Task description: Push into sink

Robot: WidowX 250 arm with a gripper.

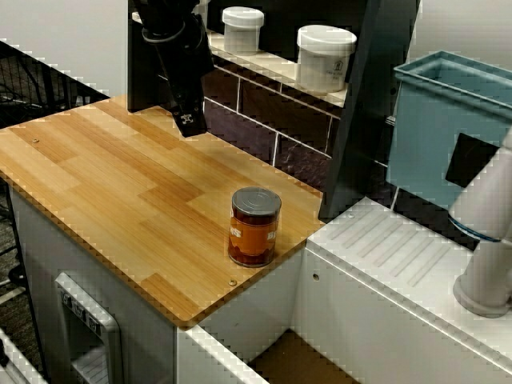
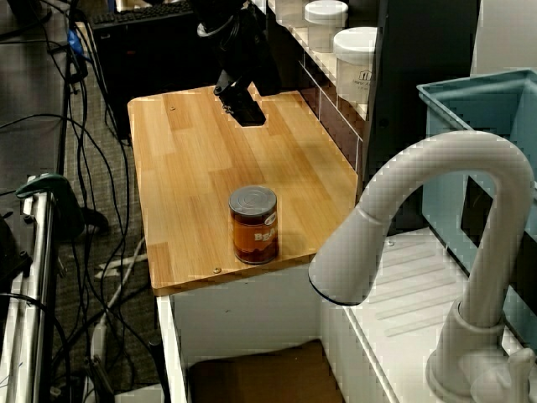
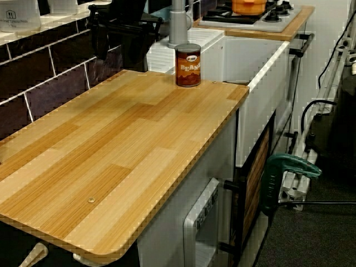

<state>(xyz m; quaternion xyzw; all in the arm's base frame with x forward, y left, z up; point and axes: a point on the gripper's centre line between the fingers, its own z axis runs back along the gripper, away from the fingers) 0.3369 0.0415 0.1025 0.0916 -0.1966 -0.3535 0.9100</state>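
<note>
The can (image 1: pixel 254 226) is standing upright near the counter (image 1: pixel 120 184) corner, just beside the edge that drops to the sink (image 1: pixel 300 364). One can, labelled beans, and nothing else on the wood. The gripper (image 1: pixel 190 122) is hanging at the back of the counter, well apart from the can, pointing down near the tiled wall. Its jaws are open; they are dark and small in every view.

The step in hand, as I judge it, is the approach. To do it well, the gripper needs to drop low behind the can, on the side away from the sink, and press near the can's lower half so it slides rather than tips. The push should run straight toward the counter edge nearest the brown sink floor, not toward the front edge, where the can would fall to the ground.

Counting up: one can, one gripper, one sink, one faucet (image 2: pixel 419 218), three white jars (image 1: pixel 324 58) on the shelf, one teal box (image 1: pixel 448 120).
</note>
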